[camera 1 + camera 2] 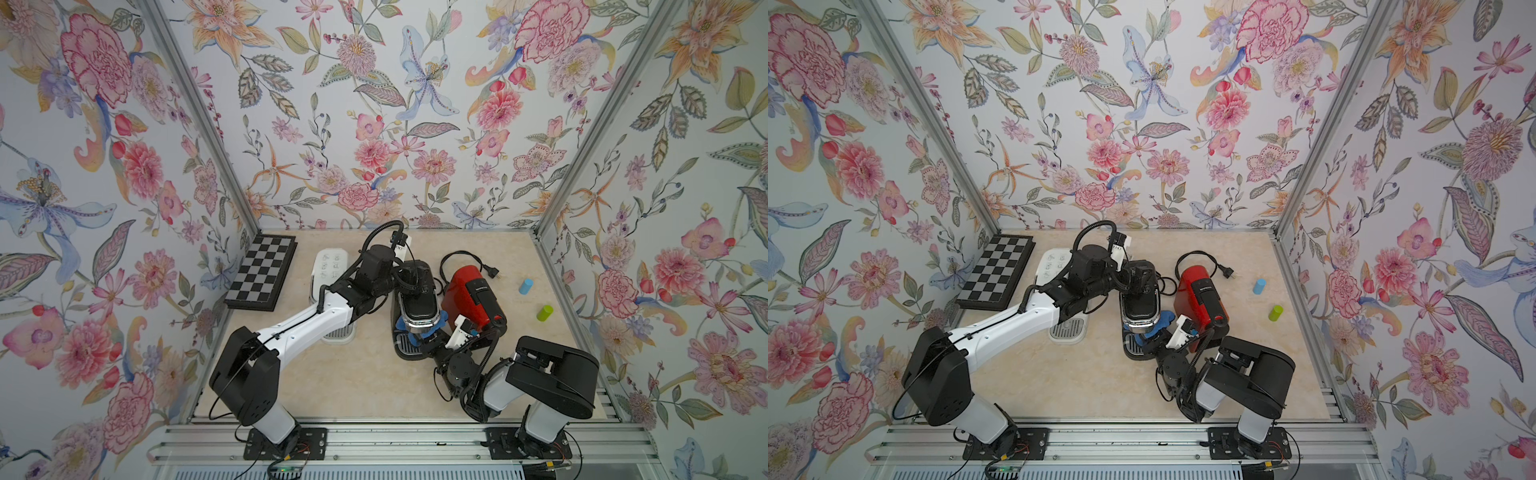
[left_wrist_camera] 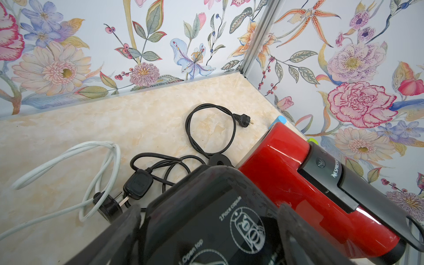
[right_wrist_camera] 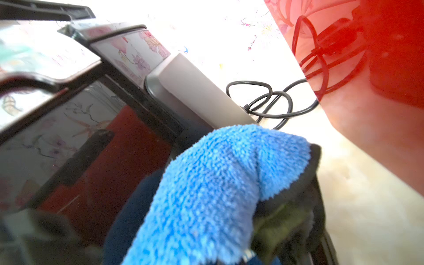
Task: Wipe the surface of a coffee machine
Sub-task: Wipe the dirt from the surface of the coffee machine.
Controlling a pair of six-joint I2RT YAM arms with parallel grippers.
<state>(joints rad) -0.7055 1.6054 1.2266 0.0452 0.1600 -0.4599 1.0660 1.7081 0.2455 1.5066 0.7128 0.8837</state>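
A robot test booth dressed as a home. Aluminium posts (image 1: pixel 203 124) frame flowered walls (image 1: pixel 374 104) around a marbled desk (image 1: pixel 332 382).

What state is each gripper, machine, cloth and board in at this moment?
black coffee machine: upright, lid down
blue cloth: bunched, against black coffee machine's front
right gripper: shut on blue cloth
left gripper: closed around black coffee machine's top
red coffee machine: upright, unplugged
chessboard: folded shut, lying flat
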